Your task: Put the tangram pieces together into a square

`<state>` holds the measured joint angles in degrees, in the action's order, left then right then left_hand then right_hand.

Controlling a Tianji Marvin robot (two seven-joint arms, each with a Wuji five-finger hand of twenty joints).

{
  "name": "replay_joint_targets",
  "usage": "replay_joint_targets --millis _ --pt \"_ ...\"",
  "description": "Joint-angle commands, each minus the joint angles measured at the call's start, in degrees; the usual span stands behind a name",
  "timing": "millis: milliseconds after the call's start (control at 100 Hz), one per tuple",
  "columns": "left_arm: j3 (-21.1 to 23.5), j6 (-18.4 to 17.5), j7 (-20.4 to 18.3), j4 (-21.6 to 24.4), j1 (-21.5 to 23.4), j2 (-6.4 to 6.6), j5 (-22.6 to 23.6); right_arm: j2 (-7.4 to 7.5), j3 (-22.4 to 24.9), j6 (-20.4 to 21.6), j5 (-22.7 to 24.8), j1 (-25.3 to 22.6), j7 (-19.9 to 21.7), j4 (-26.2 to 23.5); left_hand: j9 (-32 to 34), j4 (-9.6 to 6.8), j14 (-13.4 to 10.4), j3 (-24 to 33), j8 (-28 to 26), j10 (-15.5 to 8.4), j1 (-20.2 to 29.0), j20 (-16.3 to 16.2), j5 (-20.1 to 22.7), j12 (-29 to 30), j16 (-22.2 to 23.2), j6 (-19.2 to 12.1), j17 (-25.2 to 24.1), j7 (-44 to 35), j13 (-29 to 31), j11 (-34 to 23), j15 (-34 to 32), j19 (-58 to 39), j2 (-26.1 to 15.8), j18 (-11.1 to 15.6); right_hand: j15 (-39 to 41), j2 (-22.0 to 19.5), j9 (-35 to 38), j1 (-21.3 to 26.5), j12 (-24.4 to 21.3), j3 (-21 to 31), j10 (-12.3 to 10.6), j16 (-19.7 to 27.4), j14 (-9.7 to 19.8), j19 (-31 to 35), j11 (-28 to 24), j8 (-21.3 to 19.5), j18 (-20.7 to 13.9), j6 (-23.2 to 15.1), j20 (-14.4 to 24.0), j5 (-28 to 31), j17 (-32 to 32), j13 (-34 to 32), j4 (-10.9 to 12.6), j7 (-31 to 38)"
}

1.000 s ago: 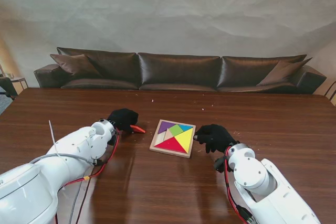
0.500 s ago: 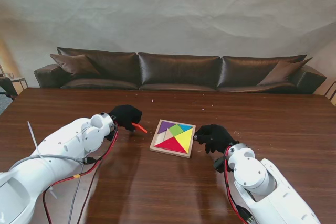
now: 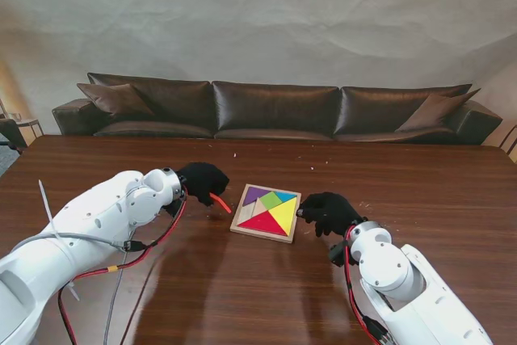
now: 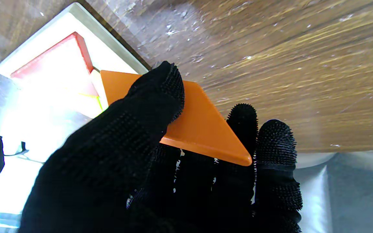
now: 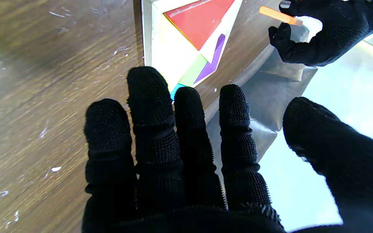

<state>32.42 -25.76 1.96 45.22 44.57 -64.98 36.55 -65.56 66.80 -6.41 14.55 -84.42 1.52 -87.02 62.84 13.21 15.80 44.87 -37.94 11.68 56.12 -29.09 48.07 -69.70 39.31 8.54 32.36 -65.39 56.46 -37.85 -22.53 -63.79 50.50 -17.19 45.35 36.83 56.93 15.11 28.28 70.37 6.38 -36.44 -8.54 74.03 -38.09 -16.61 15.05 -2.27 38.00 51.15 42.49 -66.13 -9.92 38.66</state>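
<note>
A square wooden tray [image 3: 240, 229] lies mid-table with purple, green, blue, yellow and red pieces in it; a pale empty gap [image 3: 251, 210] shows at its left side. My left hand [image 3: 203, 181] is shut on an orange parallelogram [image 3: 220, 200] [image 4: 193, 124], held tilted just left of the tray, pinched between thumb and fingers. The tray's corner [image 4: 76, 9] and the red piece [image 4: 66, 64] lie just beyond the parallelogram. My right hand [image 3: 327, 212] rests open at the tray's right edge, its fingers [image 5: 151, 106] spread beside the rim [image 5: 146, 35] and holding nothing.
A dark leather sofa [image 3: 275, 111] stands behind the table's far edge. Small white crumbs are scattered on the brown wood [image 3: 339, 163]. Red and grey cables [image 3: 137, 256] hang along my left arm.
My left hand has carried the orange parallelogram rightward, from well left of the tray to close beside its left edge. The right hand has stayed at the tray's right edge.
</note>
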Motion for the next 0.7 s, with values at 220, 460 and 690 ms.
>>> replay_joint_targets --millis 220,460,690 --pt "-4.30 -1.79 -3.02 0.31 -4.01 -1.06 -0.45 -0.09 -0.09 0.16 -0.13 -0.30 0.94 0.06 -1.23 -4.93 -1.02 3.26 -2.37 0.09 5.80 -0.47 2.97 -2.01 -0.06 -3.28 -1.18 -4.22 -1.52 -2.05 1.11 1.43 -4.42 0.81 0.37 -1.83 0.65 0.58 0.10 -0.81 1.14 -0.05 -0.05 2.04 0.01 -0.16 1.03 0.02 -0.70 0.84 -6.27 -1.43 -0.19 0.08" --pt "-9.60 -3.13 -3.29 -0.07 -7.08 -2.13 0.11 -0.12 0.17 0.25 -0.09 -0.50 0.71 -0.04 -1.43 -4.94 -1.27 3.28 -2.48 -0.43 5.18 -0.64 2.91 -2.56 -0.52 -4.47 -2.04 -4.39 -2.44 -1.75 1.12 1.74 -4.47 0.89 0.38 -1.84 0.65 0.62 0.10 -0.78 1.24 -0.06 -0.10 2.06 0.03 -0.19 1.02 0.11 -0.70 0.83 -6.25 -1.46 -0.16 0.03" --pt "-14.71 -3.67 -3.28 -1.27 -9.69 -3.79 0.24 -0.15 0.33 0.51 -0.10 -0.50 0.54 0.10 -1.50 -4.80 -1.49 3.61 -2.49 -1.03 4.41 -0.90 2.70 -2.91 -1.08 -5.56 -3.01 -4.53 -3.10 -1.49 0.82 1.97 -4.55 0.96 0.40 -1.85 0.73 0.60 0.11 -0.77 1.14 -0.06 0.01 2.04 0.01 -0.26 1.02 0.16 -0.73 0.87 -6.24 -1.51 -0.13 0.01"
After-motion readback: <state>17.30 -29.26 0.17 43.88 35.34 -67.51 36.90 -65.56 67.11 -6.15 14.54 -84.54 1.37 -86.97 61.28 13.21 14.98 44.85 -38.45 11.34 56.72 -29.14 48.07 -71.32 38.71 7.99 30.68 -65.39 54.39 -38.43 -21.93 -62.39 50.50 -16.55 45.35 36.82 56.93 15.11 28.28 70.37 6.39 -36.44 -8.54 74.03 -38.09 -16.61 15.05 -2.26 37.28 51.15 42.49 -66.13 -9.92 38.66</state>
